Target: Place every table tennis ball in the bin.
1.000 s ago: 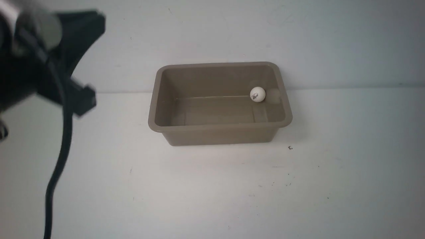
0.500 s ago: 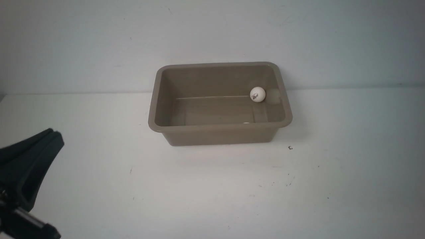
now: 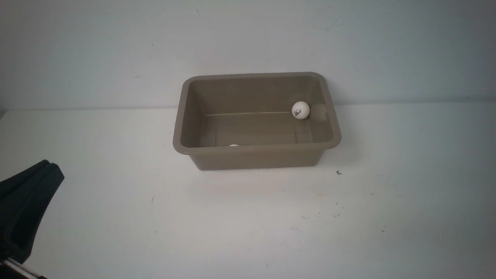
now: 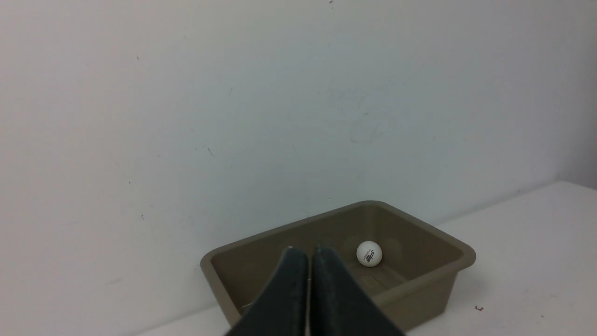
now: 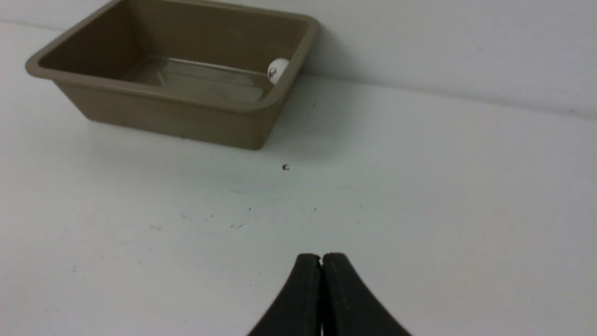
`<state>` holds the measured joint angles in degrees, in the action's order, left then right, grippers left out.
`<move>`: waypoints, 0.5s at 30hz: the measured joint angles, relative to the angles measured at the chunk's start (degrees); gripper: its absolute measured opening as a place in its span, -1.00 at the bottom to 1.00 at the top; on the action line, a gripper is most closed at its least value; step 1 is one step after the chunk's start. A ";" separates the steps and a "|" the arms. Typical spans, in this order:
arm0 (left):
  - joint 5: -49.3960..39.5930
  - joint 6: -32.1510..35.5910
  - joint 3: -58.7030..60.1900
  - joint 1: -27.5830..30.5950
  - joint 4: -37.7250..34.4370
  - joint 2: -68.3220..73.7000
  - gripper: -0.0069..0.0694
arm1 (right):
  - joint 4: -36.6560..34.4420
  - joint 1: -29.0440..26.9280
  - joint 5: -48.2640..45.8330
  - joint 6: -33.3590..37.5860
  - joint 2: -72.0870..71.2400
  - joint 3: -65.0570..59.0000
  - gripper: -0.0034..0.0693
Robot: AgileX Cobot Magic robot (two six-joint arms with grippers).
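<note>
Two balls (image 3: 300,110) visible in our bin (image 3: 257,158) | others unseen | left gripper (image 4: 311,261), right gripper (image 5: 322,261) closed, empty | sorting looks nearly finished

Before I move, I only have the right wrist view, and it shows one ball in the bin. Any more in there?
Observer: Yes, it seems. The front view shows a small white sliver just above the bin's near rim, left of the middle. It looks like the top of a second ball, mostly hidden by that near wall.

Operator: Copy. Where's the left claw, and is it holding anything?

Observer: The left claw is shut with nothing in it. In the front view it's off to the left, nearer to us than the bin and clear of it.
</note>
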<state>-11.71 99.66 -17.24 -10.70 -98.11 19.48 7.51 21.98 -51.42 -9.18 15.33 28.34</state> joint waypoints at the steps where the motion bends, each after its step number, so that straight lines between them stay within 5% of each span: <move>1: 0.00 0.00 0.00 0.00 -0.02 0.00 -0.83 | 0.00 0.00 -0.18 0.00 0.00 0.00 -0.95; 10: 0.30 0.82 0.06 0.36 -0.07 -0.84 -0.83 | -0.01 0.00 -0.82 0.00 0.00 0.00 -0.95; 15: 6.70 5.53 3.02 8.03 -0.33 -11.85 -0.83 | -0.01 0.00 -0.86 0.00 0.00 0.00 -0.95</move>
<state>-5.01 105.19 -14.22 -2.68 -98.44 7.63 7.50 21.98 -52.29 -9.18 15.33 28.34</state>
